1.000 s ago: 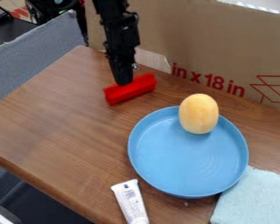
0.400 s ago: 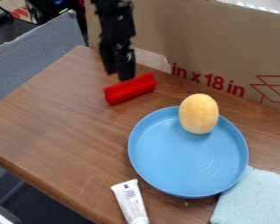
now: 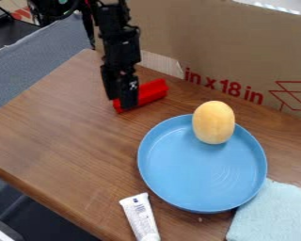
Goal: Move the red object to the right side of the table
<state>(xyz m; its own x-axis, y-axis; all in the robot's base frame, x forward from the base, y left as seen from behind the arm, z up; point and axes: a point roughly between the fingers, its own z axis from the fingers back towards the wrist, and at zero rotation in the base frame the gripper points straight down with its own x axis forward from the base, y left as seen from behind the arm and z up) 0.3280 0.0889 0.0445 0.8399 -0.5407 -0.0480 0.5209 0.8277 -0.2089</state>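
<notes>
Red object [image 3: 146, 93] flat, long axis up-right.

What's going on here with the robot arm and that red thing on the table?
A single robot arm has its gripper open, right at the left end of the red object, which lies on the table in front of the cardboard box. Nothing is held. The red bar sits left of the blue plate that holds the egg-shaped thing, so it is not on the right side.

A brown cardboard box [image 3: 229, 47] with red lettering stands behind.
</notes>
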